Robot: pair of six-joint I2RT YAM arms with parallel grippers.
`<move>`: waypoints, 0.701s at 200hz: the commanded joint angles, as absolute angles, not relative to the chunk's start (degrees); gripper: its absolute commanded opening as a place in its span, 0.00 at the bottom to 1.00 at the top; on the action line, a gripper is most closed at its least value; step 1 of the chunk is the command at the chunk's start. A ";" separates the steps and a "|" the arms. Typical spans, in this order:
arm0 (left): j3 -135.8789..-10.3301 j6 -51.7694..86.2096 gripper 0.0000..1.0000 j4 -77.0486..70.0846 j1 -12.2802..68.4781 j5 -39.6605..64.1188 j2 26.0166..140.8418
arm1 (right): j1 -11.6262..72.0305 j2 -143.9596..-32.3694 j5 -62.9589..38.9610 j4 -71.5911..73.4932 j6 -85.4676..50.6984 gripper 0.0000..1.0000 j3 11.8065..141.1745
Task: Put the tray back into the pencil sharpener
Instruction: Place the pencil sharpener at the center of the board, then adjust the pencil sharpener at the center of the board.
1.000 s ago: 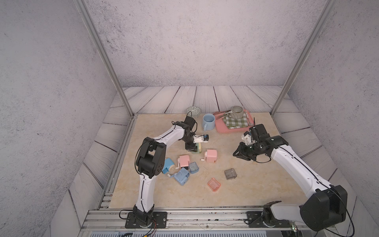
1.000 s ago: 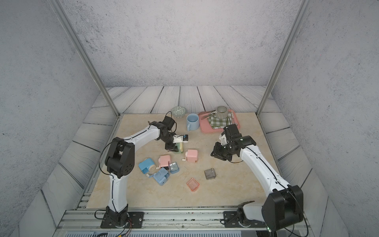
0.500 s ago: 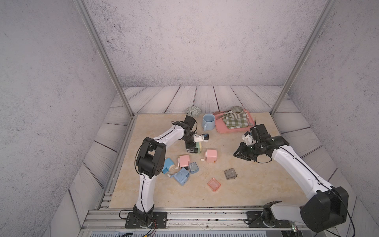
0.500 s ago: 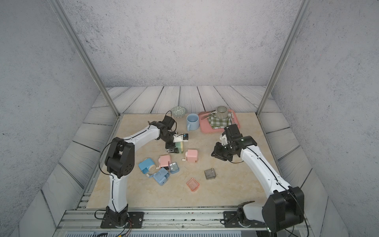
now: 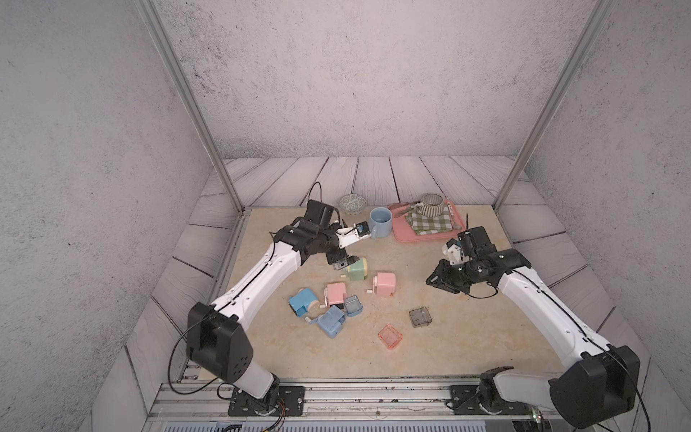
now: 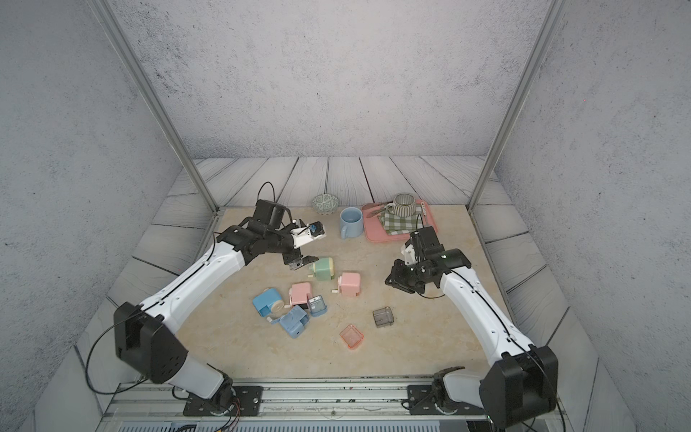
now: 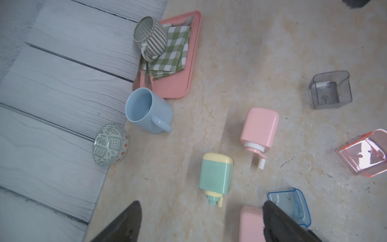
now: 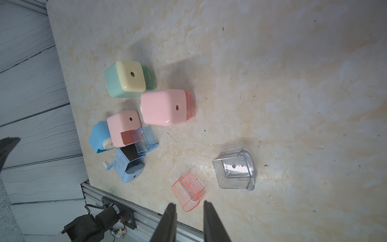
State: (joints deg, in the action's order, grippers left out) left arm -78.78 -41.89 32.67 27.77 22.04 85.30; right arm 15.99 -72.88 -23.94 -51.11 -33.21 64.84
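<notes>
Pencil sharpener in green with a cream face [image 7: 215, 174] lies on the table [image 7: 251, 52] just ahead of the left gripper [image 7: 201, 206], whose jaws stand wide apart and hold nothing. Its long axis runs straight out from the gripper, with the crank end toward the fingertips and the cream pencil-hole face away. Whether its slot carries a tray is hard to make out. A pink sharpener [image 7: 259, 127] lies farther out beside it, nearly parallel, crank also toward the gripper. A second pink sharpener [image 7: 250, 224] is cut off by the frame edge and by one dark finger [image 7: 278, 222]; the right wrist view shows its slot open. The grey tray [image 5: 420, 317] sits well apart from both grippers. The orange tray [image 8: 188, 189], mouth up, shows just past the right gripper [image 8: 189, 204], whose jaws are parted narrowly with nothing between them; both top views put that tray well apart from it. The blue tray [image 8: 144, 140] touches the second pink sharpener's open slot.
</notes>
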 commanded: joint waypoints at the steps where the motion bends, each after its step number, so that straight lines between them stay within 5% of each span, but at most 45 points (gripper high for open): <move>1: -72.57 -28.84 0.90 30.38 27.95 20.38 80.04 | 15.76 -72.07 -24.93 -50.96 -32.08 0.26 63.86; 52: -66.20 -8.21 0.87 39.33 30.03 12.72 70.24 | 15.74 -72.59 -25.14 -50.63 -31.38 0.27 63.63; 140: -66.16 12.44 0.78 56.51 31.99 3.56 74.53 | 15.84 -73.92 -26.19 -50.78 -30.45 0.27 64.34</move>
State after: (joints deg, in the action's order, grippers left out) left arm -66.48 3.11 50.35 31.68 8.49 75.13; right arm 15.99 -73.73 -25.39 -50.33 -31.40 64.07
